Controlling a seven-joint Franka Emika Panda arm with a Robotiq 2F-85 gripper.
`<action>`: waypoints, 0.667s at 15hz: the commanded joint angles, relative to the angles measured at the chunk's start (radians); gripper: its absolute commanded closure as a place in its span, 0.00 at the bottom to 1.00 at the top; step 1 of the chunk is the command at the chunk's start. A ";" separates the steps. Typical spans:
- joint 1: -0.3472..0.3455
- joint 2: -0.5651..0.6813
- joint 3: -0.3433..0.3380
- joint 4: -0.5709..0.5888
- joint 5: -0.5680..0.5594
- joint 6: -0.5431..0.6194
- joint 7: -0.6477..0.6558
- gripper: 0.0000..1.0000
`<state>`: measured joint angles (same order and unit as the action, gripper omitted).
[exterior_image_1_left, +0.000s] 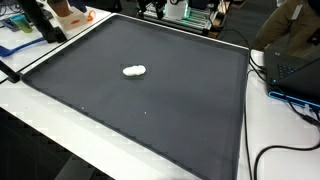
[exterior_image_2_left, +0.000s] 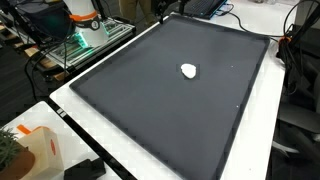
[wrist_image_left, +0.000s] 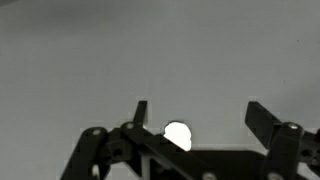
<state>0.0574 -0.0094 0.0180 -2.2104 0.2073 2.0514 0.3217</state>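
Note:
A small white lump (exterior_image_1_left: 134, 71) lies alone on the dark grey mat (exterior_image_1_left: 180, 110), a little toward its far side; it also shows as the white lump (exterior_image_2_left: 188, 70) on the mat (exterior_image_2_left: 150, 110). In the wrist view my gripper (wrist_image_left: 200, 113) hangs above the mat with its two dark fingers (wrist_image_left: 140, 110) wide apart and nothing between them. The white lump (wrist_image_left: 178, 134) sits low in that view, just inside the left finger and partly hidden by the gripper's body. The gripper is open. I can make it out at the top edge of both exterior views.
The mat lies on a white table (exterior_image_1_left: 285, 140). A laptop (exterior_image_1_left: 292, 62) and black cables (exterior_image_1_left: 290, 150) lie beside one edge. A wire rack with equipment (exterior_image_2_left: 85, 40) stands beyond another, and an orange and white object (exterior_image_2_left: 30, 150) sits at the near corner.

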 joint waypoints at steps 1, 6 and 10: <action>0.045 -0.128 0.066 -0.120 0.043 -0.029 0.042 0.00; 0.093 -0.334 0.150 -0.234 0.103 -0.218 0.191 0.00; 0.082 -0.312 0.168 -0.201 0.084 -0.216 0.181 0.00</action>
<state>0.1538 -0.3221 0.1730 -2.4138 0.2877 1.8388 0.5064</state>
